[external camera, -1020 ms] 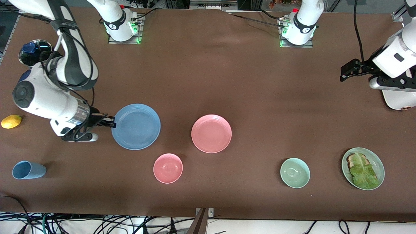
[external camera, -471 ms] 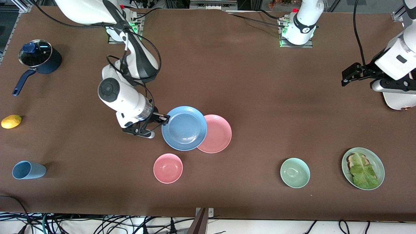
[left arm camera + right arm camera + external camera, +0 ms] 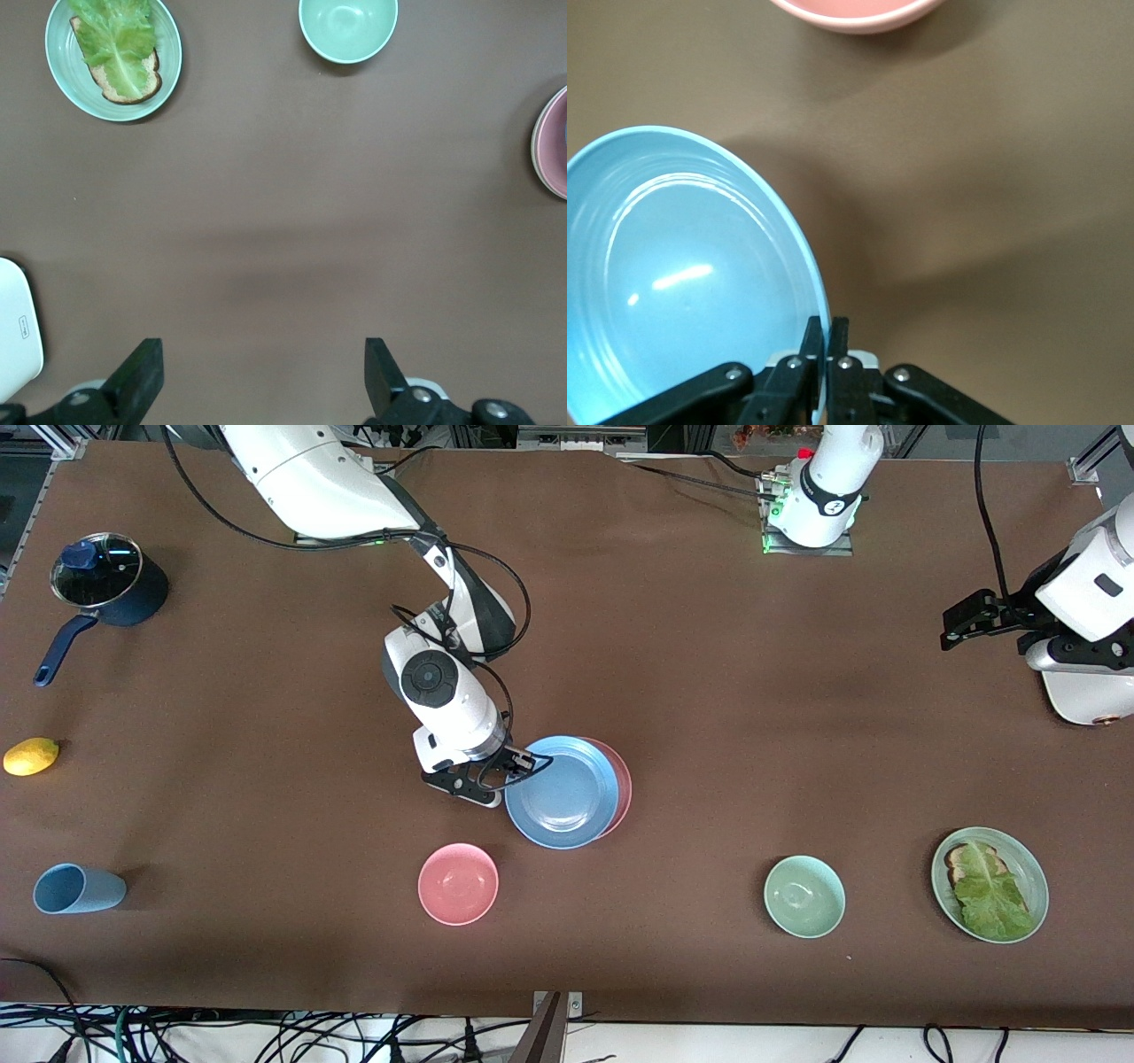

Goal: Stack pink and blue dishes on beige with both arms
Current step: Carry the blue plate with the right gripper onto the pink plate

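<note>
Front view: right gripper [image 3: 523,763] pinched tight on the rim of the blue plate [image 3: 562,792], carried almost square over the pink plate [image 3: 622,790] near the middle of the table [image 3: 709,691]; only a pink sliver showing past the blue edge toward the left arm's end. Mid-stacking, by the look of it; next calls for a slight nudge to centre, lowering, then letting go. Left gripper [image 3: 257,376] waiting spread wide and empty over the table's left-arm end; no beige plate visible.
</note>
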`<act>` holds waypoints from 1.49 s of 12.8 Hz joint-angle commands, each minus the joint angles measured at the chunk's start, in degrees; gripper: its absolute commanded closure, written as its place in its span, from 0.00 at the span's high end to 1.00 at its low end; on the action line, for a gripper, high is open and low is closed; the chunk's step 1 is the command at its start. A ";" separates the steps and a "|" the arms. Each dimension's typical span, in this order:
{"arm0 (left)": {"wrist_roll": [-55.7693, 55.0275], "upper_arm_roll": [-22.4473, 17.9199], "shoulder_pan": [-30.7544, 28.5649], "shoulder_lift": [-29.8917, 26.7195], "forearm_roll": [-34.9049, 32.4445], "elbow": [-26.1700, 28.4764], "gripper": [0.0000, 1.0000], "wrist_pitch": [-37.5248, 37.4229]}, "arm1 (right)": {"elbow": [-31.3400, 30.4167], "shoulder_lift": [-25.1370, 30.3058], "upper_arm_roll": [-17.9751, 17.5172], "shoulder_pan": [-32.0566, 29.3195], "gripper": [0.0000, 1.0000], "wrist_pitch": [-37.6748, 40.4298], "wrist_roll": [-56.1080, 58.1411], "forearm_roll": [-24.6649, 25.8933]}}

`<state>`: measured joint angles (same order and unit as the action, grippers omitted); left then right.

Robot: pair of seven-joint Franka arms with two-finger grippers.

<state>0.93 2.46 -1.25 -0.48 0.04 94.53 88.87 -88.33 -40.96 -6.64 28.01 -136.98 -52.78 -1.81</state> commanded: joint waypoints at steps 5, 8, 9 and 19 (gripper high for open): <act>0.21 -0.70 -0.16 -1.63 0.22 1.00 1.00 -1.51 | -3.17 2.82 0.31 0.55 0.00 -0.92 -4.34 0.05; 0.21 -0.71 -0.16 -1.63 0.22 1.00 1.00 -1.51 | -3.08 2.82 0.31 1.43 0.00 -0.92 -6.97 -0.39; 0.21 -0.70 -0.25 -1.54 0.22 0.92 1.00 -1.42 | -2.99 2.82 0.31 1.96 0.00 -0.92 -8.12 -0.48; 0.30 -0.53 -1.13 -1.28 0.22 0.30 1.00 -1.15 | -2.90 1.59 0.31 3.81 0.00 -1.45 -9.72 -0.39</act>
<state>0.84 1.68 -2.01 -0.93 0.04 94.52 87.75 -90.16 -39.96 -6.50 31.63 -137.31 -61.90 -1.89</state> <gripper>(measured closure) 0.000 0.956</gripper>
